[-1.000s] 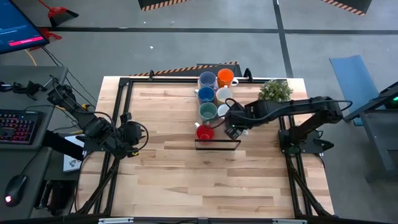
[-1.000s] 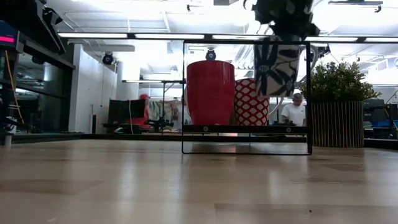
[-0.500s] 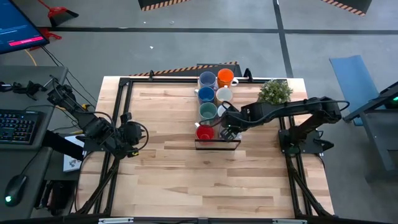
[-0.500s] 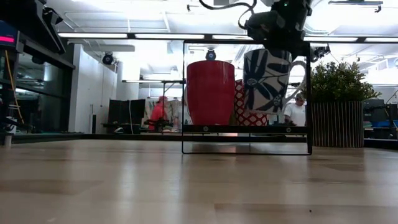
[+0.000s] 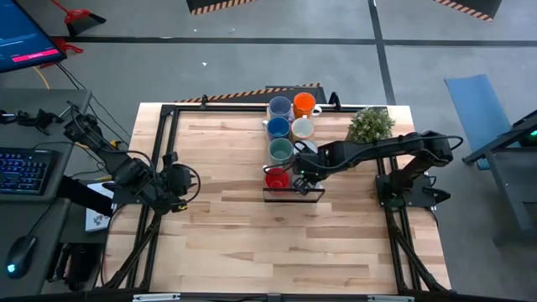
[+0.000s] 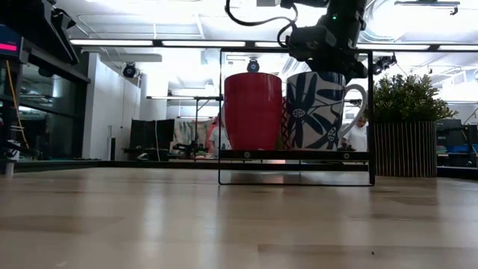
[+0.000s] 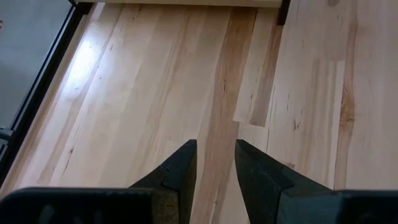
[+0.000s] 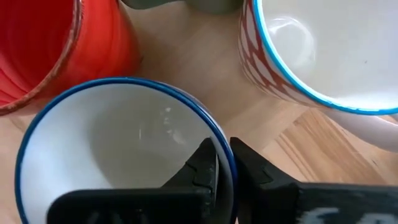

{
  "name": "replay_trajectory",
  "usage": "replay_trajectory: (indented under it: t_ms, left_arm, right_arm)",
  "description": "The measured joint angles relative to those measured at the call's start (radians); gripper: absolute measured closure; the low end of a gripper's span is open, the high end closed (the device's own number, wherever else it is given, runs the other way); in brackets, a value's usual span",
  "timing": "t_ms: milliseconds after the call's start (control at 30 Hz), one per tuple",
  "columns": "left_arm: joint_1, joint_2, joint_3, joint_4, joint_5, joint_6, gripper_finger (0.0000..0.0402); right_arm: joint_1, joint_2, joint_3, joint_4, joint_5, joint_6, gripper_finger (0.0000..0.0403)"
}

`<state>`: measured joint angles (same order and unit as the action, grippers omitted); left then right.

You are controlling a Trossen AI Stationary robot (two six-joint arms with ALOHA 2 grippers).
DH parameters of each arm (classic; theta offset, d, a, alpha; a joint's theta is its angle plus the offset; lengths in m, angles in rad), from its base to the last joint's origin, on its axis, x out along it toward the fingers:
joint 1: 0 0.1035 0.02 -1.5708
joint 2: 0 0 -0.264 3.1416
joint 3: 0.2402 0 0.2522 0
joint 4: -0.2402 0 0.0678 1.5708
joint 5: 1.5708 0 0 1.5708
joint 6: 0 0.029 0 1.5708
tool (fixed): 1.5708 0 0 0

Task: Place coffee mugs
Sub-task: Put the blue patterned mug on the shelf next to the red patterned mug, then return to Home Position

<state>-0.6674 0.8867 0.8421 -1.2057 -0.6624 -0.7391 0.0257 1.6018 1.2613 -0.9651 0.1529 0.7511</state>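
pale wood table [image 5: 235,243] in a workshop, possibly a person behind; right gripper [image 8: 222,163] pinches the blue-flowered mug [image 6: 314,110]; left gripper [image 7: 214,163] parted, idle.

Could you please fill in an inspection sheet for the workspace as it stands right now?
Surface: light wooden table inside a black frame.
Job's things: mugs in two rows along the table's far middle; red mug and blue-flowered white mug side by side on a low black rack; orange mug at the far end.
Clutter: potted plant near the right arm's base.
Grippers: right gripper pinches the flowered mug's rim, one finger inside, one outside; left gripper open over bare wood at the table's left edge.
Cables: black cable looped above the right gripper in the low view.
Surroundings: keyboard and monitor left of the table.
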Motion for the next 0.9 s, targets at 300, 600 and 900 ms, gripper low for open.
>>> replay_trajectory:
  t_ms: [300, 600, 900]
  left_arm:
    - [0.000, 0.000, 0.000, 0.000, 0.000, 0.001, 0.0303]
    - [0.000, 0.000, 0.000, 0.000, 0.001, 0.004, 0.0303]
    - [0.000, 0.000, 0.000, -0.004, 0.004, 0.016, 0.0303]
  right_arm:
    - [0.000, -0.004, 0.000, -0.001, 0.028, 0.030, 0.0353]
    - [0.001, -0.045, 0.000, -0.010, 0.030, 0.060, 0.0329]
    - [0.003, -0.186, 0.000, -0.007, 0.010, 0.061, 0.0329]
